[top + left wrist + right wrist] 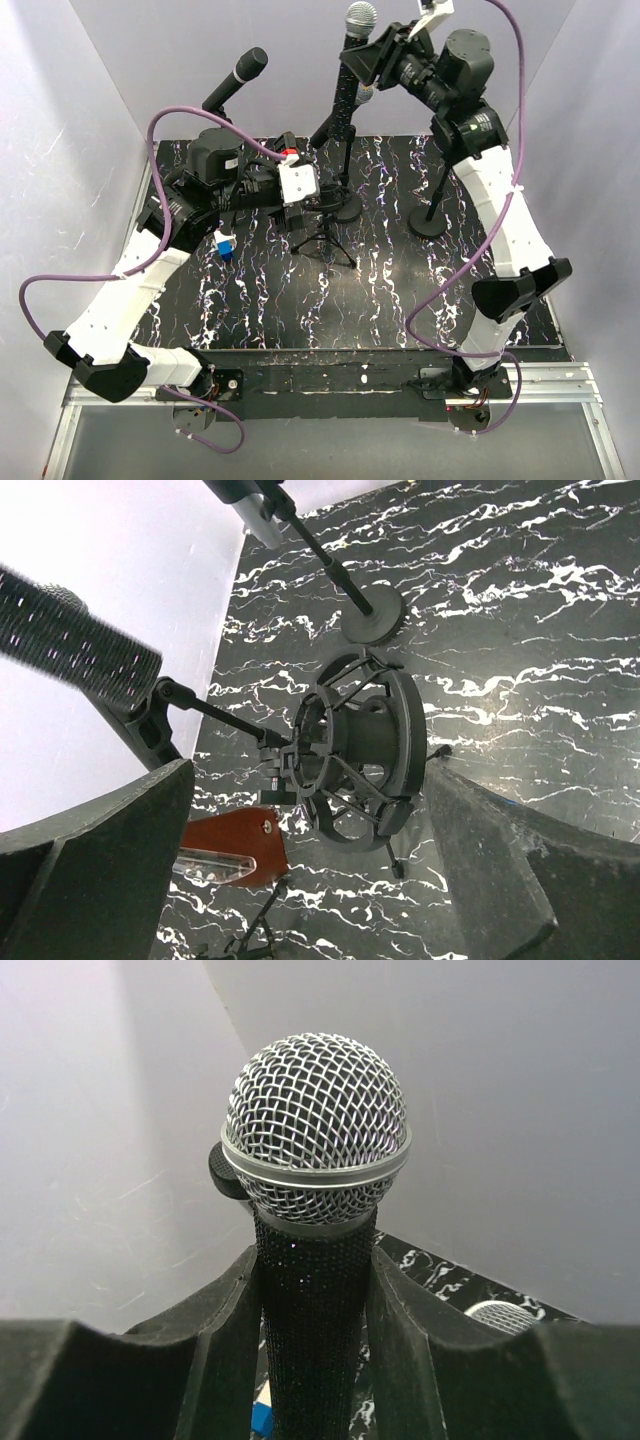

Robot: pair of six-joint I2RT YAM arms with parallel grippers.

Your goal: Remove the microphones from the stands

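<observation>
The microphone (352, 60) has a silver mesh head and a black glitter body and is held nearly upright above the table. My right gripper (378, 55) is shut on its body just below the head, and the wrist view shows the pads pressed on both sides (315, 1360). In the left wrist view the glitter body (80, 645) ends near a black clip (150, 715). My left gripper (310, 880) is open and empty, with an empty black shock mount (360, 745) ahead between its fingers.
A black foam-headed microphone (240, 72) stands at the back left. A second silver-headed one (505, 1315) sits behind on a round-based stand (430, 222). Another round base (372, 615), a tripod (325, 242) and a small blue and white object (224, 243) are on the mat.
</observation>
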